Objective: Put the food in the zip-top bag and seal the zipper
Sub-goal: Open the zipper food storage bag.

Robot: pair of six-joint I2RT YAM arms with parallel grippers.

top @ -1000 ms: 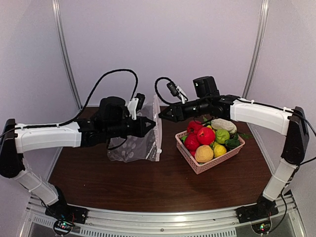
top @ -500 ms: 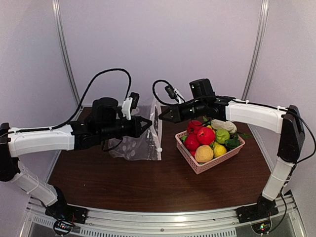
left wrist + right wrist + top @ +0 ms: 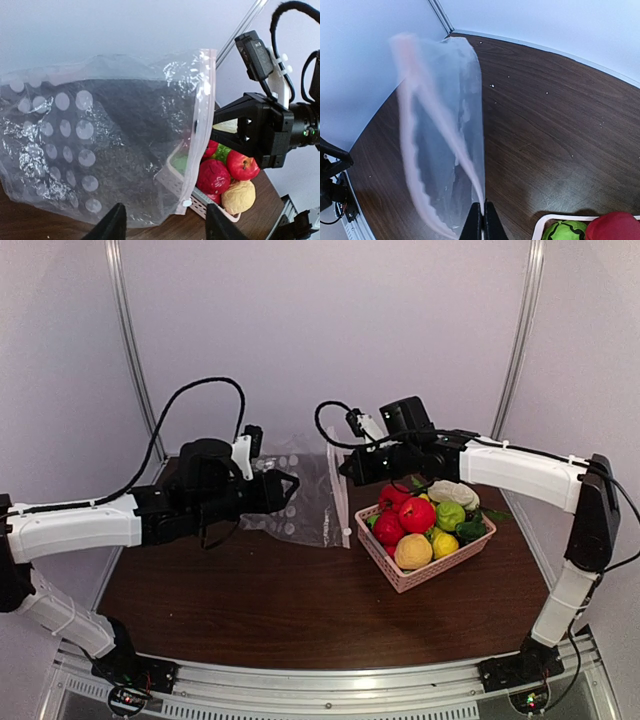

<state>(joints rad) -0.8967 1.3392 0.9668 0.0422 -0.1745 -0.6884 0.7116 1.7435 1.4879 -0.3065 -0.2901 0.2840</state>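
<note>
The clear, white-dotted zip-top bag (image 3: 300, 495) hangs between the two arms, its mouth edge toward the basket. My right gripper (image 3: 345, 472) is shut on that mouth edge, and its closed fingertips (image 3: 482, 220) pinch the pale zipper strip (image 3: 200, 125). The small white slider tab (image 3: 186, 203) sits at the strip's lower end. My left gripper (image 3: 285, 487) is open just left of the bag, its fingers (image 3: 112, 225) apart in front of the bag's left part and holding nothing. The food (image 3: 418, 515), red, green, yellow and white pieces, lies piled in the pink basket (image 3: 405, 575).
The pink basket (image 3: 200, 200) stands right of the bag on the brown table (image 3: 300, 610). Purple walls and metal poles close off the back. The right arm's black wrist and cable (image 3: 260, 130) hang close beside the bag's mouth.
My left gripper opened, let go of the bag and drew back to the left. The right gripper closed on the bag's mouth edge and carried it slightly right.
</note>
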